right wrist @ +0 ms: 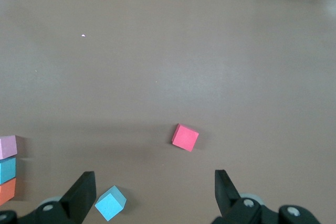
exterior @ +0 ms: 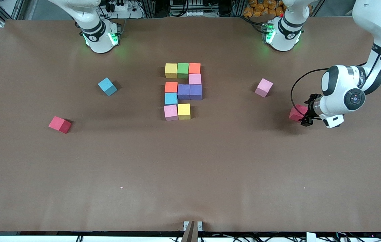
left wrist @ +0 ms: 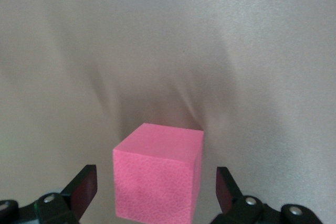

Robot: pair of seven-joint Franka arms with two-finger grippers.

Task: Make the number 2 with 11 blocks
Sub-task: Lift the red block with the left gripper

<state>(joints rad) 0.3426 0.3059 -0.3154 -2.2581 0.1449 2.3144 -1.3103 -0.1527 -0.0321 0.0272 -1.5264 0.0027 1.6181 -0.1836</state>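
Straddling red block with left gripper, low at the table, about 4 o'clock from the 2 (12 o'clock taken toward the bases). Jaws wide, one pad on each side of the block, a gap showing at both faces, so no grip. Block sitting flat on table.

Waiting high over the right arm's end: right gripper, jaws wide as well, holding nothing. Below it, other red block at 8 o'clock from the 2 and cyan block at 9 o'clock, well apart from each other. Pink block loose at 3 o'clock from the 2, near the left gripper but not touching it.

Mid-table, the 2 of ten touching cubes. At 12 o'clock a row of yellow, green, orange. Next a single pink under the orange. Then orange, purple, purple. Then a single cyan under that orange. At 6 o'clock only two: pink, yellow.
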